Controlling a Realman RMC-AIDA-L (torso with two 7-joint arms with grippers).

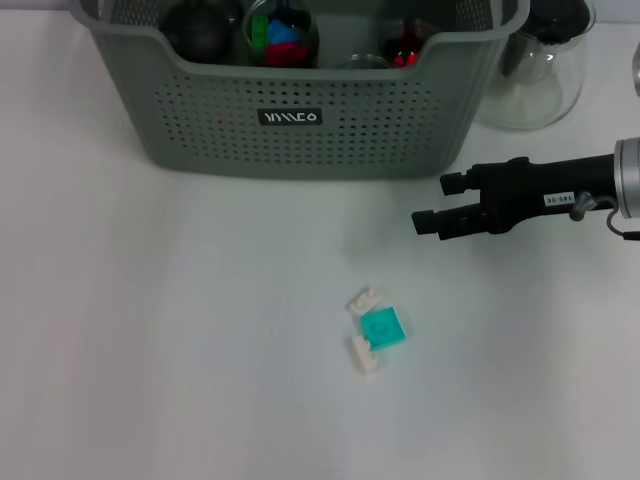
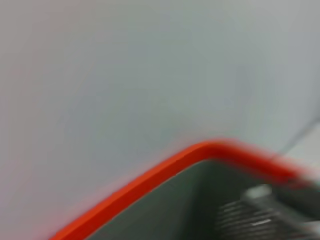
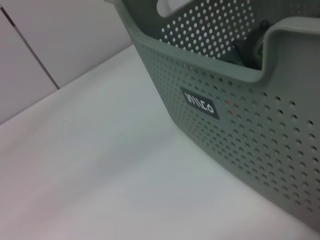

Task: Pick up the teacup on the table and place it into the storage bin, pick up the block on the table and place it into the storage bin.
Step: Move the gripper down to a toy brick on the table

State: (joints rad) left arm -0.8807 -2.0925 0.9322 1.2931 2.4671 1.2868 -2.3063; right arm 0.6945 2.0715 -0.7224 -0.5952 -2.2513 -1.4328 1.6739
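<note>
Black right gripper [image 1: 432, 204] spread and empty above the white table [image 1: 150, 350].

The two fingers are held apart, with nothing between them and nothing touched; the arm is extended level from the right edge, fingers pointing left, just in front of the grey-green storage bin [image 1: 300, 130]. The block [image 1: 381, 327], teal with white pieces beside it, is seen lying on the table, nearer than the gripper and apart from it. A glass carafe [image 1: 535, 75] stands beside the bin's right end. The left gripper is not seen.

I see my right gripper [image 1: 432, 205] open just in front of the storage bin [image 1: 300, 120], block [image 1: 381, 328] lying nearer me.
</note>
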